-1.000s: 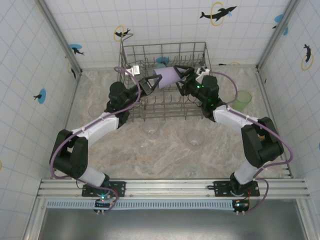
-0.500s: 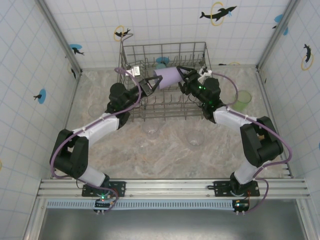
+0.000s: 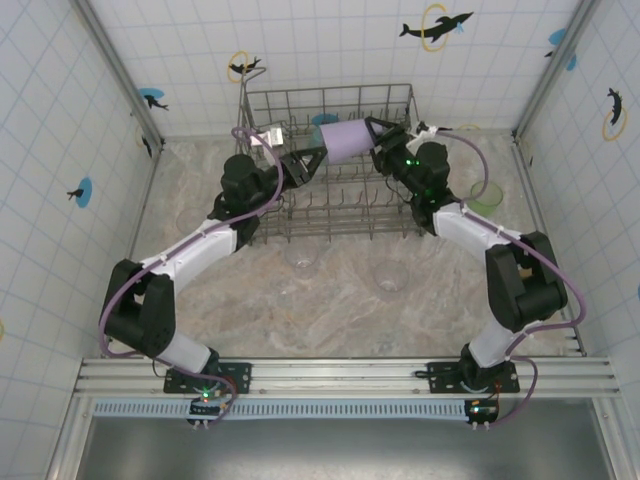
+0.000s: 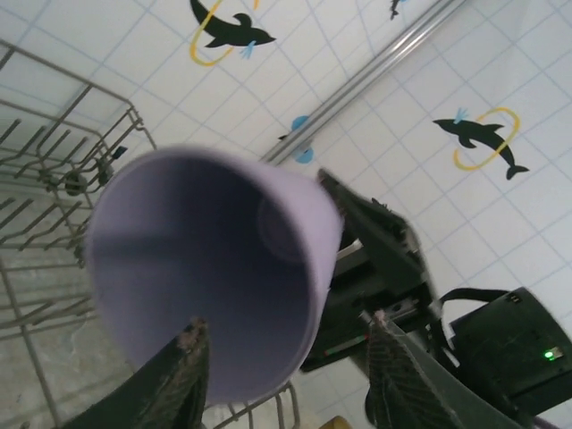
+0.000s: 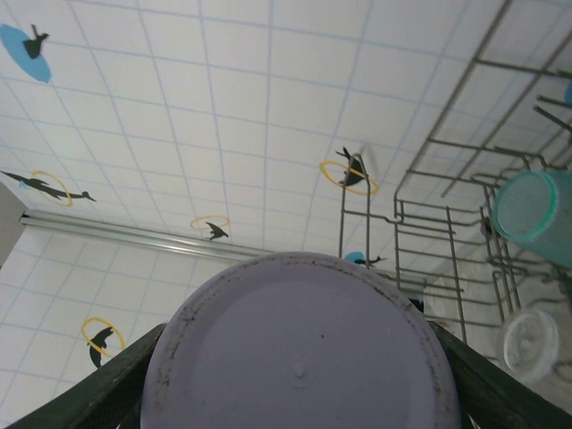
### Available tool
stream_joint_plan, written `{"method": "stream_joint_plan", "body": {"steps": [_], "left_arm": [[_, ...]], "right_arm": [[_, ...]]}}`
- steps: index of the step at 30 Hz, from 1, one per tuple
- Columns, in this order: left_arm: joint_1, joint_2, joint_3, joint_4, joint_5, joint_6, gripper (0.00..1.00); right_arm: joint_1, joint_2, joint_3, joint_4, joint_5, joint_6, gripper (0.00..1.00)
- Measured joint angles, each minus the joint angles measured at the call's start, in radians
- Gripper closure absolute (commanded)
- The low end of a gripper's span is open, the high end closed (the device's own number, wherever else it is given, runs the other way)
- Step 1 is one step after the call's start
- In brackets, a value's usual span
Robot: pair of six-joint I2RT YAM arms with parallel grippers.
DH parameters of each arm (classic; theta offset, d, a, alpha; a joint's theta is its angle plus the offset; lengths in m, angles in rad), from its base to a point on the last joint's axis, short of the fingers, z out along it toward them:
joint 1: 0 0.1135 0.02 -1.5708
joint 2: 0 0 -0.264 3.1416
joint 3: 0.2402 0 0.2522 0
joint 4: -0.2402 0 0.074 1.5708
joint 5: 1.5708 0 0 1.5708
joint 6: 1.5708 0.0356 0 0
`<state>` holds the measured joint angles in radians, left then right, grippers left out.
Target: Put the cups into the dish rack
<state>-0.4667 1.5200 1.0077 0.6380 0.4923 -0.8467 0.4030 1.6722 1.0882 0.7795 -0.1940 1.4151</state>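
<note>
The lavender cup [image 3: 343, 138] hangs on its side above the dish rack [image 3: 330, 93], mouth to the left. My right gripper [image 3: 376, 142] is shut on its base end; in the right wrist view the cup's round bottom [image 5: 299, 349] sits between my two fingers [image 5: 121, 389]. My left gripper [image 3: 305, 164] stands open at the cup's mouth. In the left wrist view its fingertips [image 4: 192, 332] straddle the rim of the cup [image 4: 206, 259], one in front of the opening and one outside. A teal cup [image 5: 536, 217] stands in the rack [image 5: 447, 223].
A light green cup [image 3: 487, 198] stands on the table right of the rack. Clear cups [image 3: 390, 275] sit on the marbled table in front of the rack, one more [image 3: 190, 220] at the left. Another clear cup [image 5: 532, 340] sits inside the rack. Tiled walls close in three sides.
My left gripper has opened and let go of the lavender cup. My right gripper closed on its base and lifted it up and back over the rack.
</note>
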Motion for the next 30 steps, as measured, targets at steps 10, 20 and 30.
{"method": "stream_joint_plan", "body": {"steps": [10, 20, 30], "left_arm": [[0.0, -0.069, 0.063, -0.226, -0.103, 0.071, 0.02], [0.008, -0.083, 0.124, -0.373, -0.176, 0.179, 0.02], [0.024, -0.075, 0.134, -0.43, -0.225, 0.243, 0.02]], "right_arm": [[-0.027, 0.037, 0.125, -0.147, 0.023, -0.206, 0.71], [-0.016, 0.061, 0.271, -0.353, 0.167, -0.576, 0.71], [-0.018, 0.176, 0.423, -0.426, 0.267, -0.89, 0.71]]}}
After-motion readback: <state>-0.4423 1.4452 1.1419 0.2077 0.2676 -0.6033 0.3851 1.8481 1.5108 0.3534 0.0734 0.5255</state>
